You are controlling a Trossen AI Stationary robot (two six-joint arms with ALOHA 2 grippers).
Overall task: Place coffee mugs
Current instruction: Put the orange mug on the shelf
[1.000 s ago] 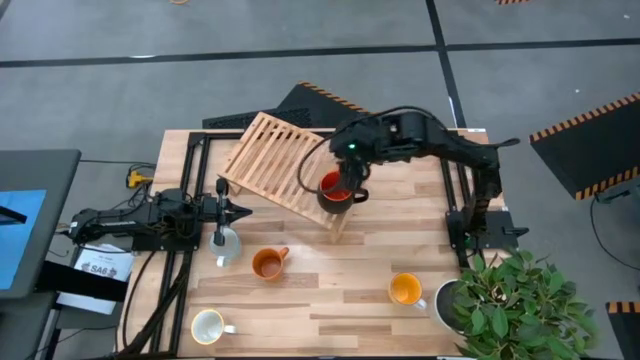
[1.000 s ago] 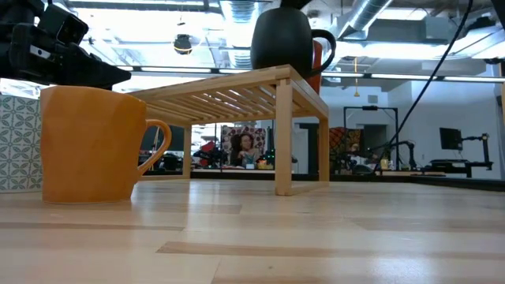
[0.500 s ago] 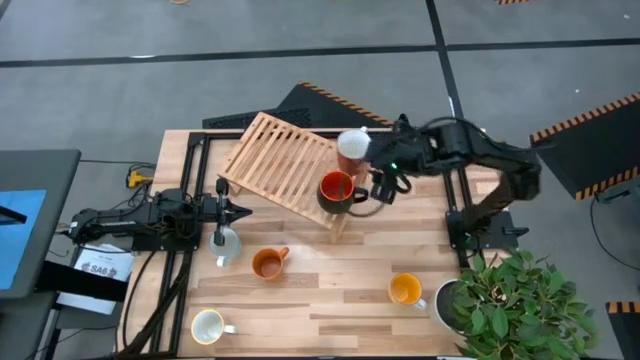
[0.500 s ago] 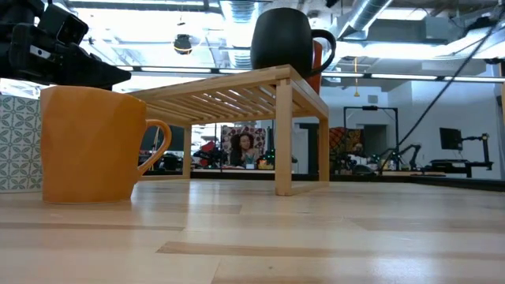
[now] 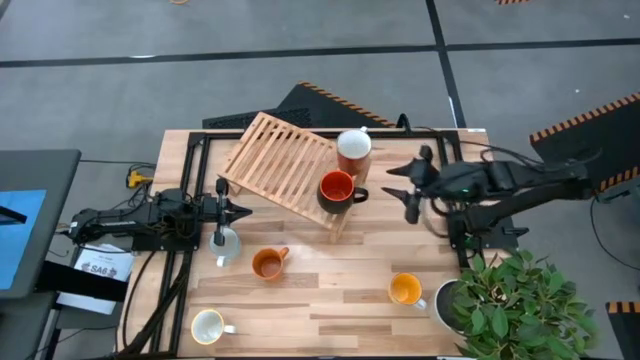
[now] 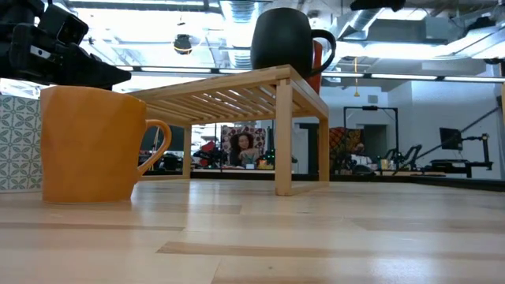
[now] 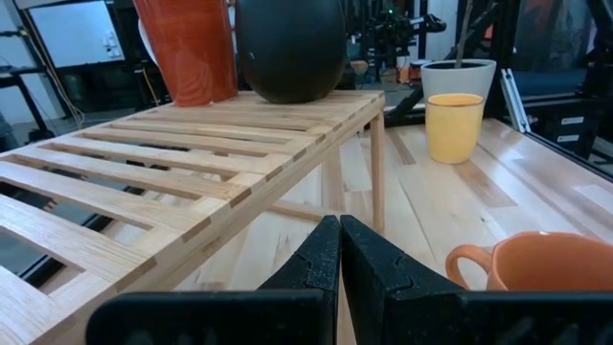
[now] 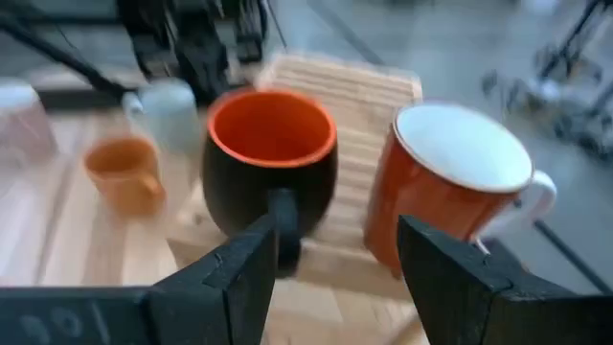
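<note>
Dark mug (image 5: pixel 336 190): stands upright on the wooden rack (image 5: pixel 285 170), at the rack's corner nearest the table's middle, red inside facing up; nothing grips it, so it reads as delivered.
Terracotta mug (image 5: pixel 353 150): upright on the same rack, just beside the dark one, toward the table's far edge; paired there, the rack seems to be where mugs go.
Rack: slatted, raised on legs, set askew near the far edge, left of centre; two mugs fill only one end, leaving bare slats for more.
Brownish mug (image 5: pixel 267 263): on the table (image 5: pixel 340 290) in front of the rack, handle toward the right edge; not yet placed.
Yellow mug (image 5: pixel 405 290): nearer the front right corner, beside the plant pot (image 5: pixel 450 300); also waiting.
Blue-grey mug (image 5: pixel 226 243): near the left edge, partly under the left gripper, behind its tips.
Cream mug (image 5: pixel 207 325): at the front left corner, farthest from the rack.
Right gripper (image 5: pixel 412 186): in the air between the rack and the right edge, well apart from both racked mugs; fingers spread wide and empty, fitting a release already made.
Left gripper (image 5: pixel 222 212): parked at the left edge, fingers pressed together on nothing, pointing toward the rack; it waits.
Progress (judged): two of six mugs up, four on the table.
Next (judged): the yellow mug near the front edge is within the right arm's reach.
</note>
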